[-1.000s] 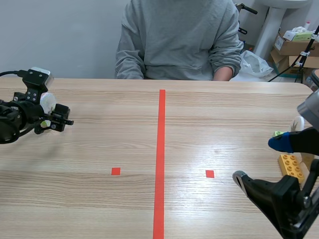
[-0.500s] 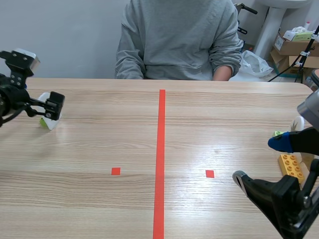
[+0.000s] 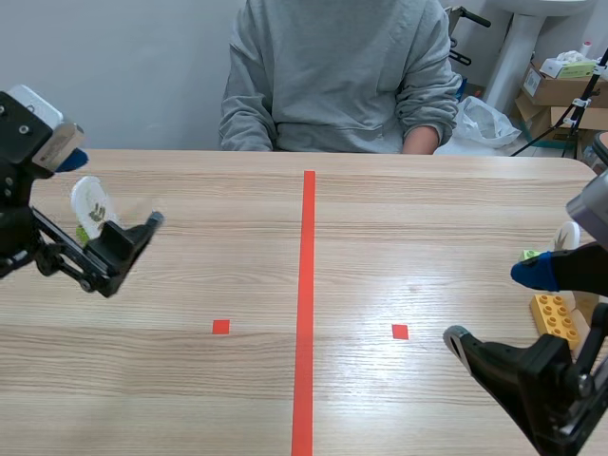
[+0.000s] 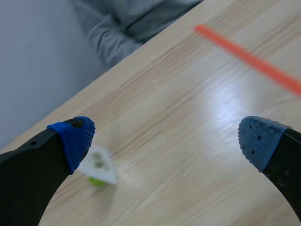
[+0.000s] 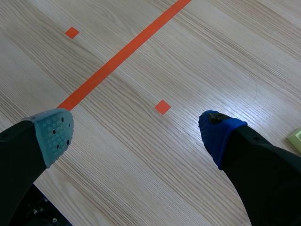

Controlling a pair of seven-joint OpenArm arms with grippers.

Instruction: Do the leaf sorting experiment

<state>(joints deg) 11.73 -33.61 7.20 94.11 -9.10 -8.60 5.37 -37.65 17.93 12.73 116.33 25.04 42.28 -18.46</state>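
Observation:
A small white leaf card point(image 3: 90, 202) stands on a green base point(image 3: 83, 231) at the table's far left. My left gripper point(image 3: 110, 190) hangs open well above the table and clear of the card, holding nothing. In the left wrist view the card point(image 4: 99, 165) lies below and inside the blue-padded finger, with the gripper point(image 4: 167, 139) open wide over bare wood. My right gripper point(image 3: 499, 306) stands open low at the right edge, and between its fingers point(image 5: 136, 132) there is only table. A second small white and green piece point(image 3: 532, 256) sits just behind it.
A yellow brick point(image 3: 558, 318) lies by the right gripper. A person in a grey sweatshirt point(image 3: 342, 76) sits across the table. An orange-red tape line point(image 3: 306, 304) splits the table, with two square marks. Boxes point(image 3: 560, 85) stand off the table at the back right.
My left gripper, which was close about the leaf card, has lifted and spread its fingers wide; the card stays standing at the far left. The right arm has not moved.

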